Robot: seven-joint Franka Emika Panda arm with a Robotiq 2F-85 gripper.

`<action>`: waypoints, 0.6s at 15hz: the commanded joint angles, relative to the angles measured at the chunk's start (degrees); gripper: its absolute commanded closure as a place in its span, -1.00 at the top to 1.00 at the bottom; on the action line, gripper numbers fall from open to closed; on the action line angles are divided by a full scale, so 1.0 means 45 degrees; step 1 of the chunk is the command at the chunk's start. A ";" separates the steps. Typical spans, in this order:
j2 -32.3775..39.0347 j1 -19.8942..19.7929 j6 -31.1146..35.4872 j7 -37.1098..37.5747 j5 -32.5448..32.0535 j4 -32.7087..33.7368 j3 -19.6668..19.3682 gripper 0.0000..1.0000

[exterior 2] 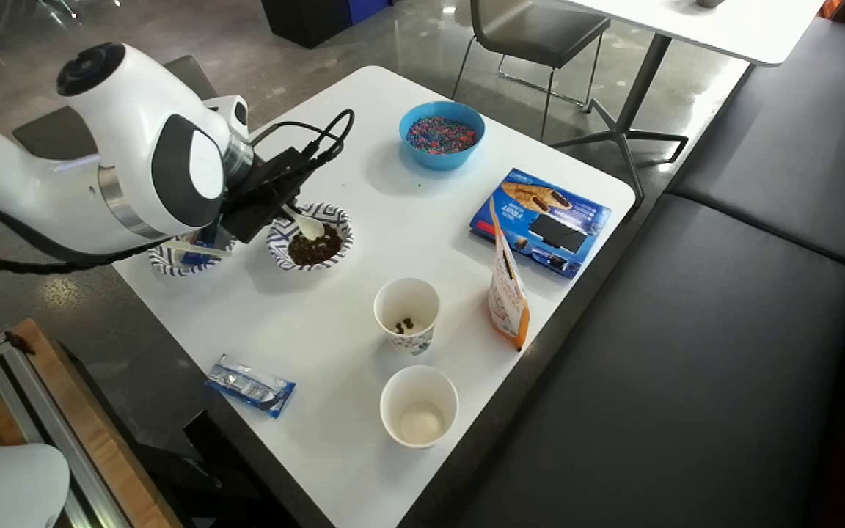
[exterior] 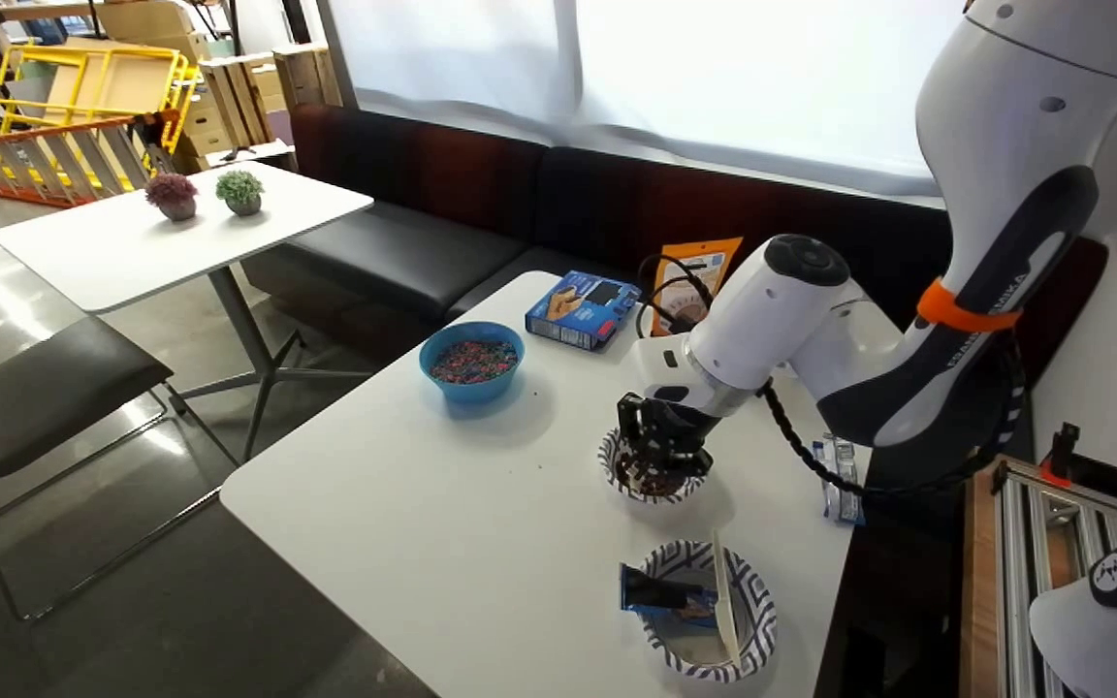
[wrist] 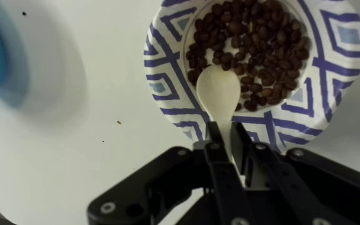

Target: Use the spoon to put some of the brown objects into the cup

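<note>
The pale cream spoon (wrist: 219, 87) is gripped by its handle in my gripper (wrist: 224, 126), whose fingers close on both sides of it. Its scoop looks bare and lies over the inner edge of the patterned bowl (wrist: 162, 103), by the brown objects (wrist: 270, 56). Whether it touches them I cannot tell. In an exterior view the spoon (exterior 2: 311, 228) slants down into that bowl, over the brown objects (exterior 2: 316, 253). A white paper cup (exterior 2: 409, 295) there has a few brown pieces at its bottom. Another white cup (exterior 2: 422, 389) beside it looks empty.
A blue bowl (exterior 2: 441, 158) of coloured bits stands near the far edge. A blue box (exterior 2: 518, 220) and an upright orange-and-white pouch (exterior 2: 507, 301) stand past the cups. A second patterned bowl (exterior: 762, 630) holds a wrapper and a pale utensil (exterior: 724, 601). A packet (exterior 2: 250, 385) lies near an edge.
</note>
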 commanded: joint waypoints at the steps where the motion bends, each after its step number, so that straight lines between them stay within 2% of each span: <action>1: -0.0226 -0.0135 -0.0939 0.0062 -0.0069 0.0125 0.0268 -0.93; 9: -0.0563 -0.0102 -0.2220 0.0039 0.0025 0.0180 0.0444 -0.93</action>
